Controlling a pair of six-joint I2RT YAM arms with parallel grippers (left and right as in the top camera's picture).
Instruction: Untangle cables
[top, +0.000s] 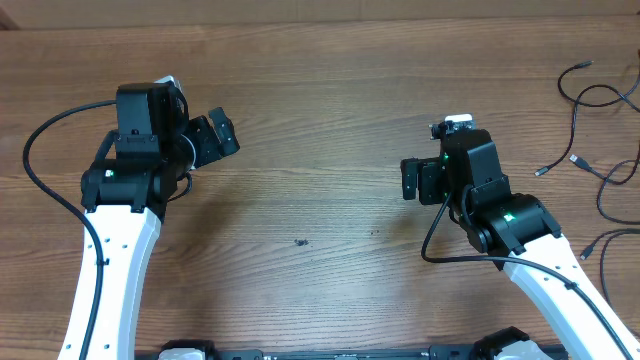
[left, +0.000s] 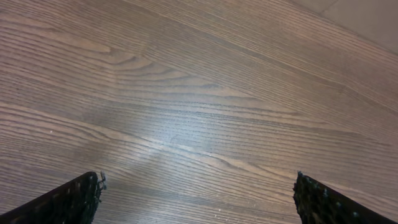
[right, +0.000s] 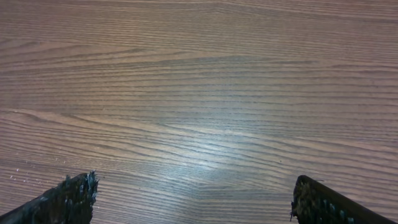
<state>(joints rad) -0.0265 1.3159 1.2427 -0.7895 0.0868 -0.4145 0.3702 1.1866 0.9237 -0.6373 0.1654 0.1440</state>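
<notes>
Wooden table (top: 320, 70) is filling our view, left gripper (left: 198, 182) and right gripper (right: 195, 180) gaping empty. Cables (top: 577, 158) are running off-frame at right.

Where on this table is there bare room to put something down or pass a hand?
Widest bare wood: between the left gripper and right gripper, bar one dark speck. The far strip of the table beyond both grippers is bare too. Crowded: the right edge, where the cables curl beside the right arm.
</notes>
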